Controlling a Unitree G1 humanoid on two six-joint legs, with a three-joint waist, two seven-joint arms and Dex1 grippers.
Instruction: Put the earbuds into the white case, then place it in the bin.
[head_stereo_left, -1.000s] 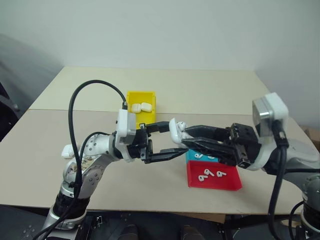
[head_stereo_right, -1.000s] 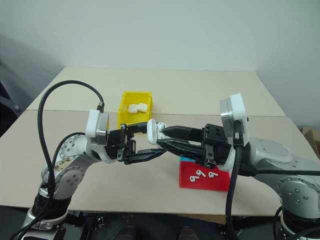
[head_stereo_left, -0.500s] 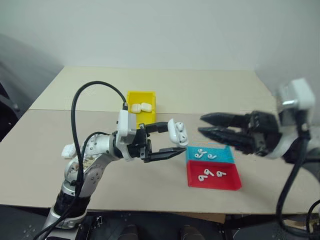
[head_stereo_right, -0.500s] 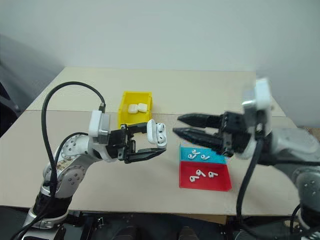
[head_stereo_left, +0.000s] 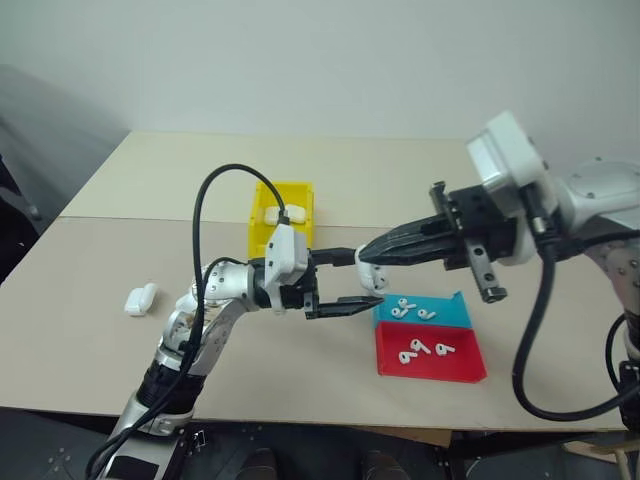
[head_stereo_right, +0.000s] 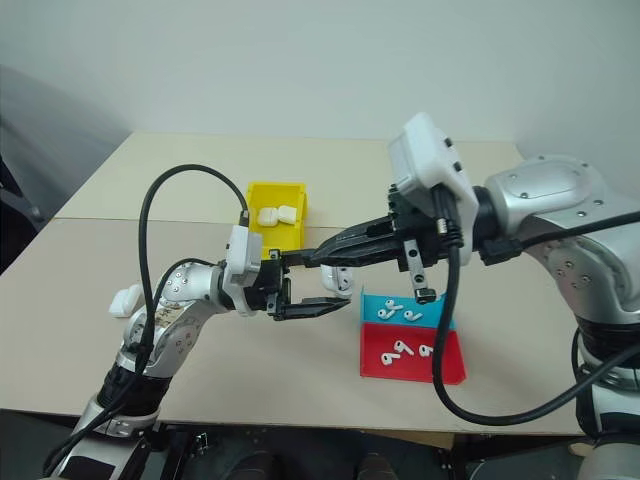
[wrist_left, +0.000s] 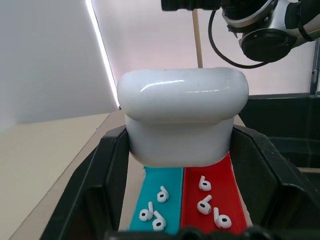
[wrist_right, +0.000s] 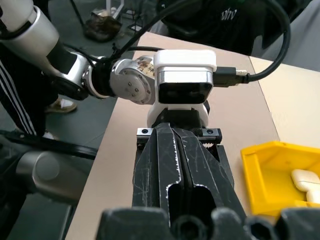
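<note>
White case being held above the surface (head_stereo_left: 120, 230)

Beside the bin (head_stereo_left: 283, 216), the white case (head_stereo_left: 370, 272), lid open, is being clamped by the left gripper (head_stereo_left: 352, 278); it is being met by the fully closed, empty right gripper (head_stereo_left: 372, 251); earbuds (head_stereo_left: 404, 306) are lying in trays nearby.

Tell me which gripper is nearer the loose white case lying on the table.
Left. The left gripper is held above the table, well to one side of the loose case. The right gripper is beyond it, farther from that case.
</note>
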